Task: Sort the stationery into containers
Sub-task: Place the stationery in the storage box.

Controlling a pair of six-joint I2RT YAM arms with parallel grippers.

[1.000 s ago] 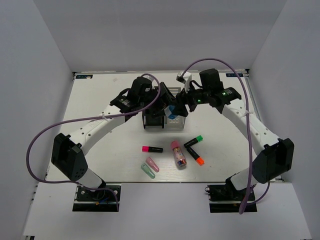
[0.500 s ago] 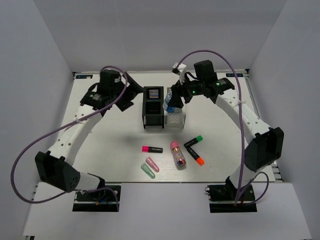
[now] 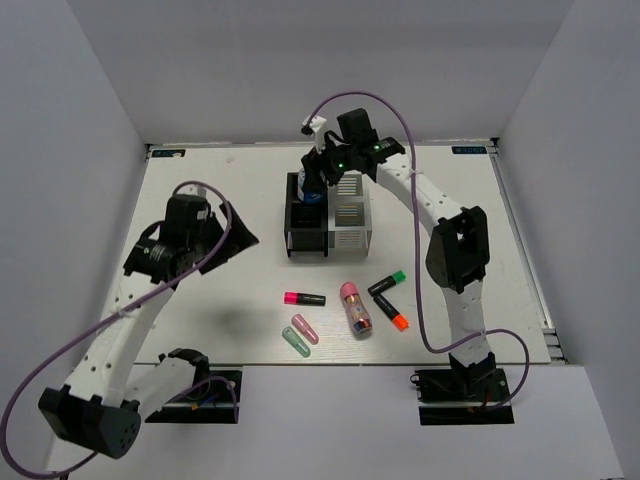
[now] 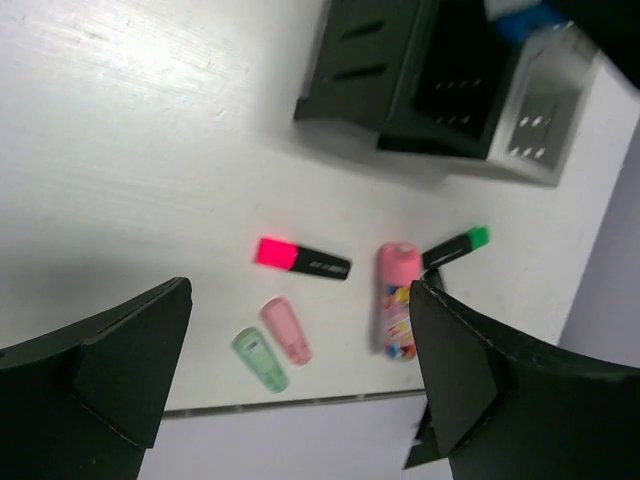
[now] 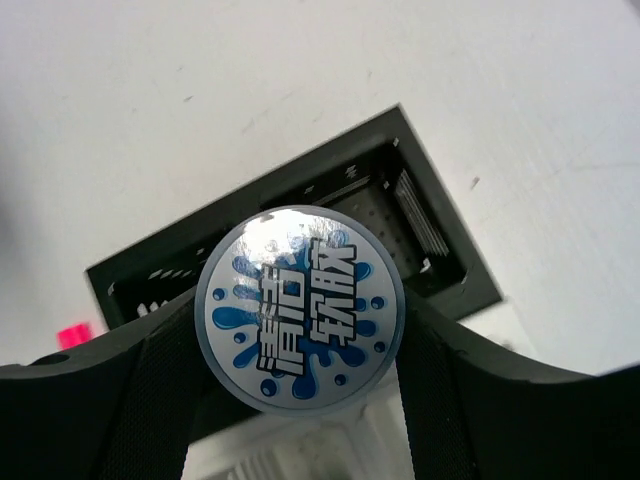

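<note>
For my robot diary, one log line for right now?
right tool: holds blue round roll above black slotted box | left tool: open, empty

Three markers point(image 3: 304, 298) (pink, green and orange caps), two capsules point(image 3: 305, 329), one pink tube point(image 3: 357, 309), one blue roll point(image 5: 299, 307), two boxes point(image 3: 306, 242).
</note>
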